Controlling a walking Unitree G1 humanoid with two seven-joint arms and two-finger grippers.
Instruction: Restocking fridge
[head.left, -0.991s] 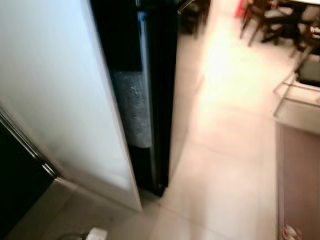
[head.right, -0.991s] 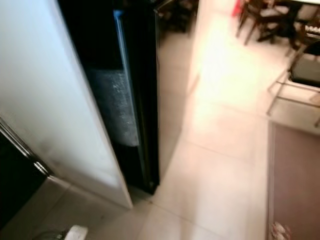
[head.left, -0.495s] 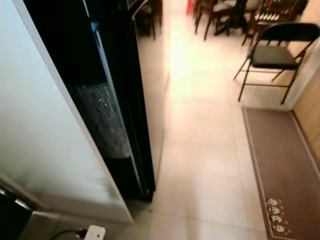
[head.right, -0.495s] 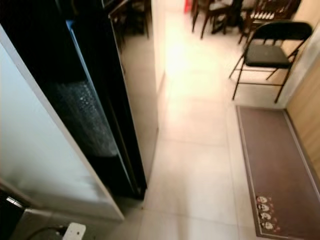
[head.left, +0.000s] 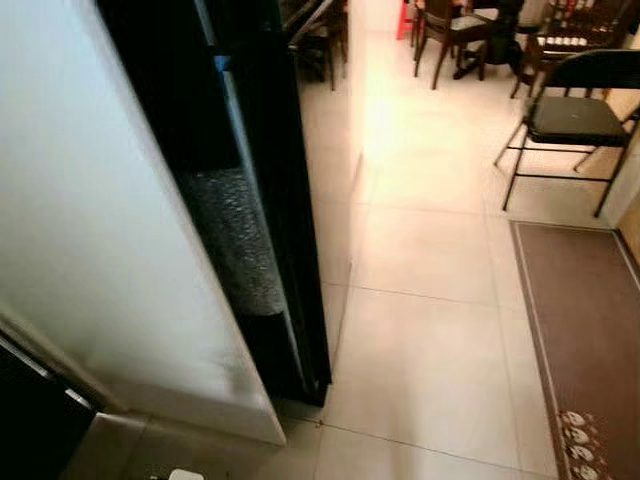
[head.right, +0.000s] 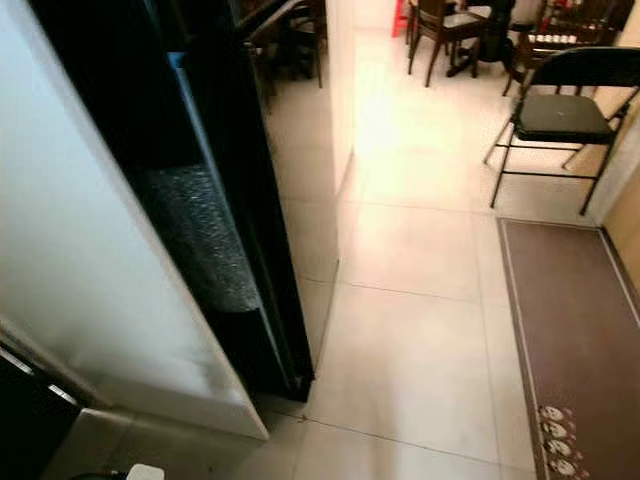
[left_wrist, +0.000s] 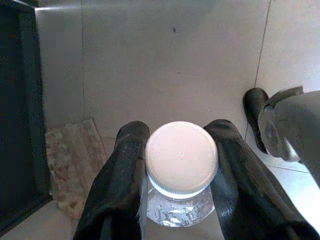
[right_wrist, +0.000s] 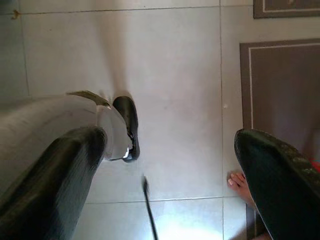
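**Two grippers above a tiled floor, beside a tall black fridge**

Two long black fingers of the left gripper are closed against opposite sides of a clear plastic bottle with a white screw cap; the jaws grip it just below the cap, and the bottle hangs over the pale tiled floor. A patterned beige mat lies on the floor beside a dark panel. The right gripper hangs with its jaws spread wide and nothing between them. Below it are the robot's black foot, a brown rug and a person's bare toes at the rug's edge. In the head views, the tall black fridge stands on the left next to a white panel, with a strip of bubble wrap against its dark side. A black folding chair stands farther back on the right, beyond the long brown rug, and dark wooden dining chairs stand farther off.
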